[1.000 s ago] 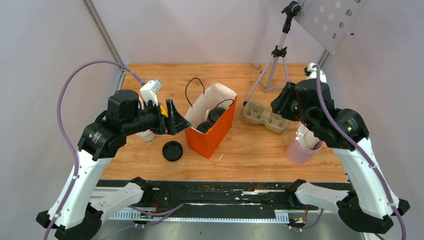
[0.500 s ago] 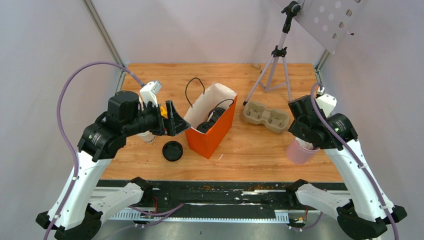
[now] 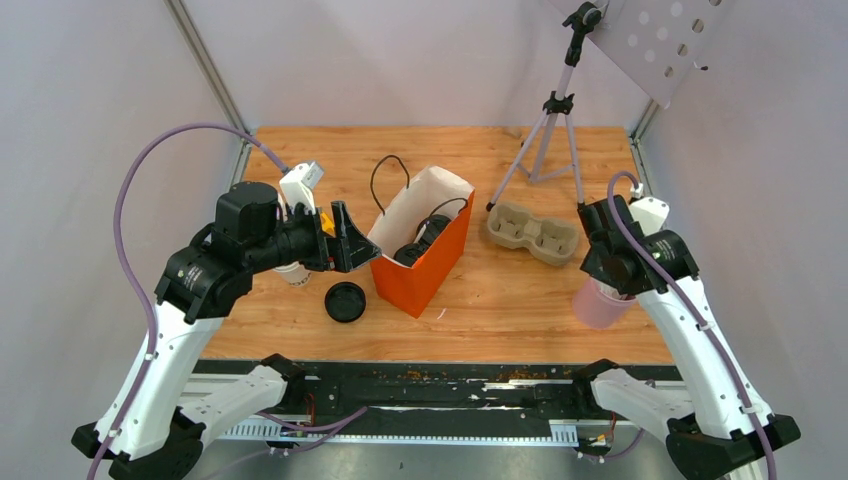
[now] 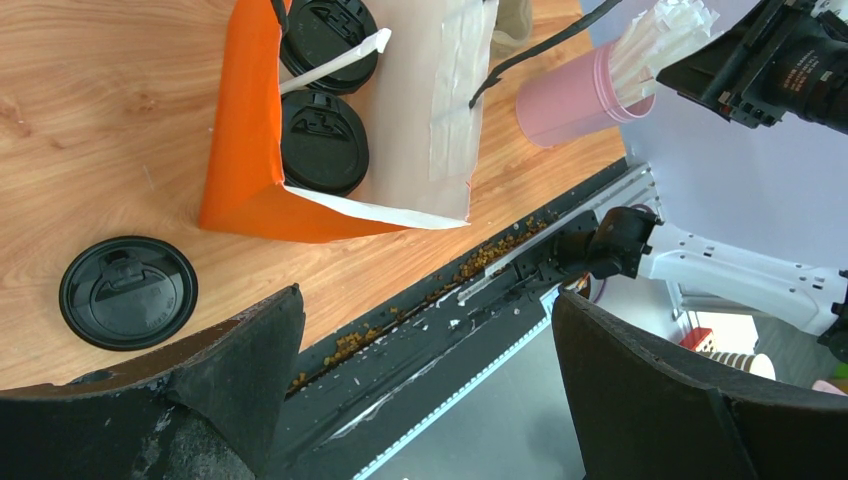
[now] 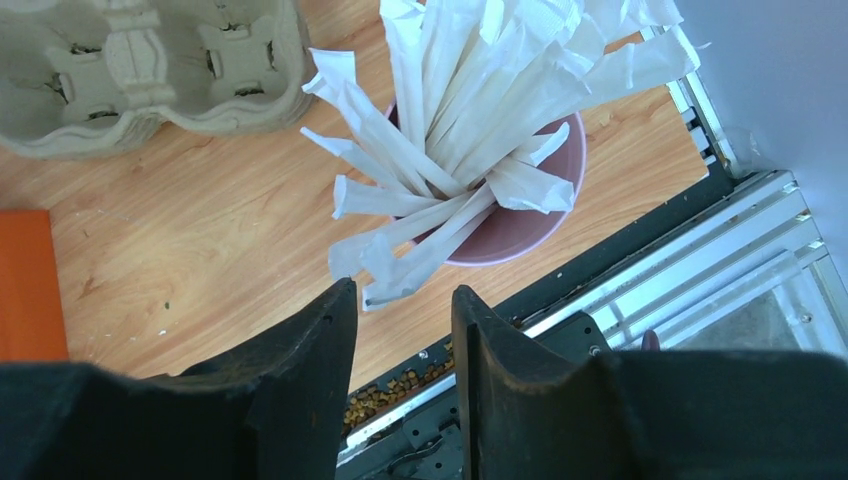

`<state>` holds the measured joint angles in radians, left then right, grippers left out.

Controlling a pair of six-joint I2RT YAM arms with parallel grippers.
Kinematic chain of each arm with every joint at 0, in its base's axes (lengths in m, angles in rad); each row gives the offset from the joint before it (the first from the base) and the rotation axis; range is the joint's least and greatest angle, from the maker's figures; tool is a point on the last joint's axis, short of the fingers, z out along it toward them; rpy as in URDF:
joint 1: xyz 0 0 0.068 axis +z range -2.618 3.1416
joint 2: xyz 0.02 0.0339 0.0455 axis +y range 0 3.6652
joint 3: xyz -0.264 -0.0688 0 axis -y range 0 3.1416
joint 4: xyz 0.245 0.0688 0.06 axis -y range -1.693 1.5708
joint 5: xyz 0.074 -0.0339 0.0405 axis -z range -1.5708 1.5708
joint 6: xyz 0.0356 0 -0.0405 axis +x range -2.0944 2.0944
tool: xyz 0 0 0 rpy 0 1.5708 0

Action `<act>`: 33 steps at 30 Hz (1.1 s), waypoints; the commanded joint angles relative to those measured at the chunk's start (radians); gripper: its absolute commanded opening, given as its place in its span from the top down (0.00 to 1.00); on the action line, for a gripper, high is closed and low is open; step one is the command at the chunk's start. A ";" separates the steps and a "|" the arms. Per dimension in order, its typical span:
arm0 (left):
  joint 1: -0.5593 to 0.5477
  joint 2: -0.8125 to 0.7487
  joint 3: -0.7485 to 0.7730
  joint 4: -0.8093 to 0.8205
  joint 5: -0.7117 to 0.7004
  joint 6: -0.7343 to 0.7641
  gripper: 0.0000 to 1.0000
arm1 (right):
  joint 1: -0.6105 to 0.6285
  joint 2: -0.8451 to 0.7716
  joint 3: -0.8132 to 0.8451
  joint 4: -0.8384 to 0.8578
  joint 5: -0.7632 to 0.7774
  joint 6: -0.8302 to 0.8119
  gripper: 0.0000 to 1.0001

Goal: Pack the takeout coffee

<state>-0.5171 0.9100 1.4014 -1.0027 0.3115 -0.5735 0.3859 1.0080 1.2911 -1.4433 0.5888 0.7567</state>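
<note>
Two black-lidded takeout cups (image 4: 323,140), only their round plastic lids showing, sit inside the orange paper bag (image 4: 240,150) at table centre, so packing looks largely done. The left gripper (image 4: 425,300) is at the bag's 9 o'clock, jaws wide apart and empty. The right gripper (image 5: 400,295) is at 4 o'clock over the pink cup of wrapped straws (image 5: 520,225) — jaws slightly parted, nothing clamped. Likely left: adding a straw.

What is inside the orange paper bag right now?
Two round black plastic lids show side by side inside the orange paper bag. Whatever is beneath them, cups and the bag's floor, is covered.
</note>
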 commanded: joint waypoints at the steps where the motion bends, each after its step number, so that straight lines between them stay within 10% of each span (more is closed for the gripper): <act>1: -0.004 -0.005 0.000 0.018 0.000 0.020 0.00 | -0.039 -0.037 -0.033 0.103 -0.003 -0.094 0.59; 18: -0.004 -0.005 -0.002 0.021 0.003 0.019 0.00 | -0.075 -0.056 -0.024 0.071 0.005 -0.117 1.00; 33: -0.004 -0.008 -0.059 0.031 0.001 0.007 0.00 | -0.084 -0.024 0.335 -0.042 0.093 -0.288 1.00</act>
<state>-0.5171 0.9066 1.3743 -0.9989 0.3069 -0.5735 0.3061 0.9852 1.5215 -1.4670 0.6476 0.5652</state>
